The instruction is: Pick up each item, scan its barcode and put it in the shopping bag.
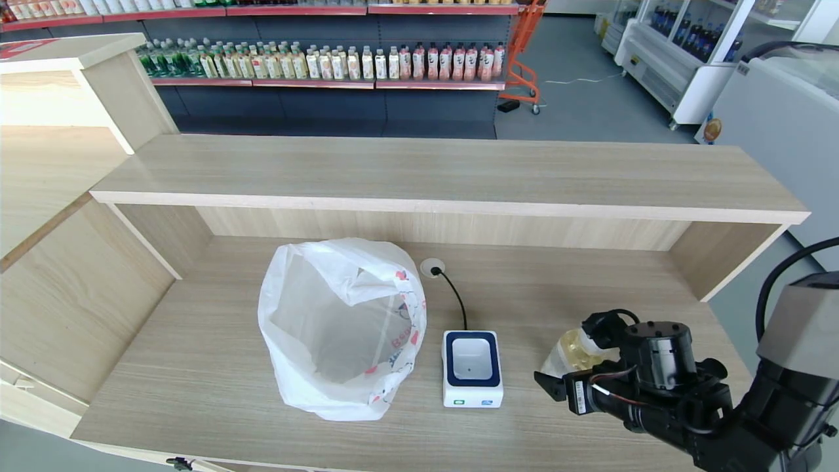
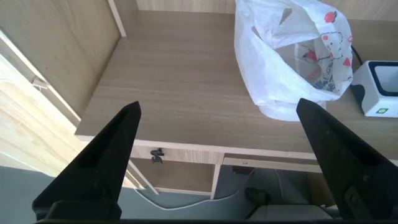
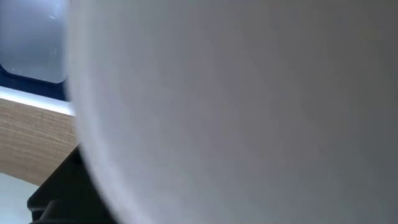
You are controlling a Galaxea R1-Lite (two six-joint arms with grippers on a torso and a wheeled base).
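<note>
Head view: from where I stand, the likely trouble is the bottle, a clear one with something yellow inside. It is just right of the scanner (image 1: 472, 367), and I reckon it could slip or turn in the grip so its barcode never faces the scanner's window. The right tool (image 1: 575, 354) has a finger on each side of the bottle and is still open around it, low over the table (image 1: 196, 380). The shopping bag (image 1: 341, 328) stands just left of the scanner with its mouth open. Its thin walls look floppy, and a bottle catching the rim could push it shut or tip it.

Left wrist view: the left tool (image 2: 219, 107) hangs off the near edge of the table (image 2: 180, 81), well left of the scanner (image 2: 382, 90). Its jaws are spread wide, holding and touching nothing. It is nowhere near the shopping bag (image 2: 280, 62), so I'd say nothing is steadying the bag's mouth.

Right wrist view: the bottle (image 3: 249, 112) sits very close to this camera as a pale blur. That hides the way across, which I judge makes lining up over the scanner (image 3: 31, 43) harder. A dark finger (image 3: 53, 199) shows beside the bottle, above the table (image 3: 31, 124), which fits open jaws around it.
</note>
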